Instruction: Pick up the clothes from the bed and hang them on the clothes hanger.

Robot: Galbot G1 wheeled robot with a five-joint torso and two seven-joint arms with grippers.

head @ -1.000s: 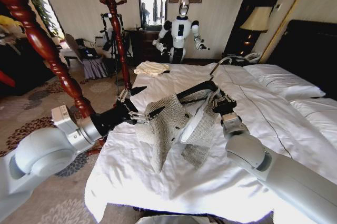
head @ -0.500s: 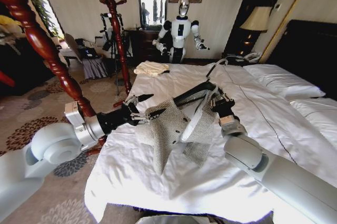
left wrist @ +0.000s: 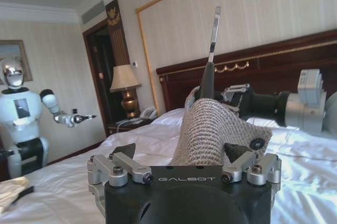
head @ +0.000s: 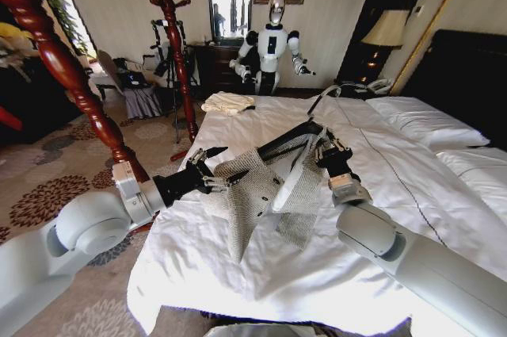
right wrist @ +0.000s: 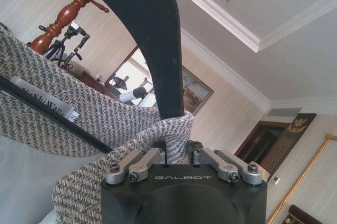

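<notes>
Grey-beige flecked knit, noted as the jacket [head: 261, 194]: hung in the air just above the white duvet of the bed [head: 380, 194], draped over the black hanger [head: 289, 140], lower hem trailing down toward the covers.

Found the right gripper [head: 329, 151] at the far shoulder of the hanger. In the right wrist view, saw its jaws closed on the hanger's curved arm [right wrist: 152, 39], with a fold of jacket knit [right wrist: 105, 113] caught in beside it.

Found the left gripper [head: 220, 169] at the near shoulder of the jacket. Saw its jaws spread wide, the knit-covered hanger end [left wrist: 210, 129] sitting between them but not pinched.

Step in hand, judged: dressing the hanger, i.e. getting the near shoulder seated over the near end. Task roughly midway; garment off the bed, not yet hung up anywhere.

Next move, judged: called for closing on or tugging the near shoulder fabric so it sits square, while keeping the hanger level. Risk of the jacket sliding off the unsupported side if tilted.

Hard to make out:
- Could not tell whether the far shoulder is fully seated; hidden by the right wrist and folds.
- Sleeves not separable from the bunched body.
- Hanger hook [left wrist: 214, 29] seen as a thin metal stem in the left wrist view.
- Contact between hem and duvet uncertain.
</notes>
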